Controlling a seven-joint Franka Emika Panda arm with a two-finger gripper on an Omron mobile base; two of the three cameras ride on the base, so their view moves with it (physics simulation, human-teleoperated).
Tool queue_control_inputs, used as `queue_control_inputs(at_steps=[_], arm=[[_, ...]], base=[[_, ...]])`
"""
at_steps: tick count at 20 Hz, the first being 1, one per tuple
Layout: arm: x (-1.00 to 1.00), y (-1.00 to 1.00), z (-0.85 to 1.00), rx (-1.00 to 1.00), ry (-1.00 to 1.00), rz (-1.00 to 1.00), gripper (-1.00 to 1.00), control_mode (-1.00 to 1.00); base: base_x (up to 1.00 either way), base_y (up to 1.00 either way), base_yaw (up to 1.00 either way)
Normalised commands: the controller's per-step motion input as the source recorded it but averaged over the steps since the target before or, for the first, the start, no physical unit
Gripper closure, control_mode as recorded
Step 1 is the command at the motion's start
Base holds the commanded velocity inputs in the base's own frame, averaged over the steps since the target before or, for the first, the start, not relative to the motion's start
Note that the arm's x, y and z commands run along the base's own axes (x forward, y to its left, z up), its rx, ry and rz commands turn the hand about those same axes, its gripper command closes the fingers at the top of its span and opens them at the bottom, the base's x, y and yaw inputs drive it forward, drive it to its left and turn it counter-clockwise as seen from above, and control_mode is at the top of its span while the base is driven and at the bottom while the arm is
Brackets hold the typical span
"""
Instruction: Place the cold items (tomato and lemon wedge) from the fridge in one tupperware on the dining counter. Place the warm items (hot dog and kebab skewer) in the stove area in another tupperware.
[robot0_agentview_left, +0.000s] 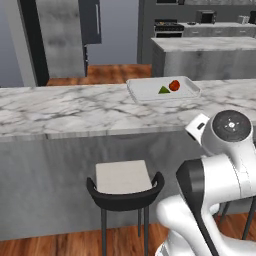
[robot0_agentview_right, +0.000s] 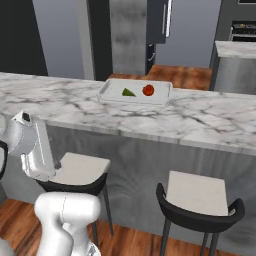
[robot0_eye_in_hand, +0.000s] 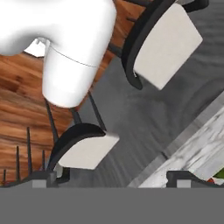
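Stools (robot0_agentview_left: 124, 182): black curved backs, pale square seats, under dining counter (robot0_agentview_left: 60, 107).
Gripper (robot0_eye_in_hand: 118, 180): jaws wide apart, empty.
Tray (robot0_agentview_left: 187, 90): pale, on veined marble counter; holds round red tomato (robot0_agentview_left: 174, 85), green-yellow lemon wedge (robot0_agentview_left: 164, 90).

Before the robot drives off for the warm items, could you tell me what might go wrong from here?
1. The tomato is round and lies loose in the shallow tray beside the lemon wedge; a bump to the dining counter might roll it.
2. The folded arm hangs over the stools; turning could clip one.
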Motion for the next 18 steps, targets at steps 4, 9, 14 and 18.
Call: queue_control_inputs(at_steps=[4, 9, 14, 18], arm=[[-0.07, -0.67, -1.0, 0.0, 0.0, 0.05, -1.0, -1.0], [0.0, -0.11, -1.0, -0.1, -0.15, 0.11, -1.0, -1.0], [0.0, 0.0, -1.0, -0.14, -0.29, 0.14, -1.0, -1.0], [-0.09, -0.02, -1.0, -0.07, -0.37, 0.13, -1.0, -1.0]], base=[[0.0, 0.0, 0.0], [0.0, 0.0, 0.0], [0.0, 0.0, 0.0], [0.0, 0.0, 0.0]])
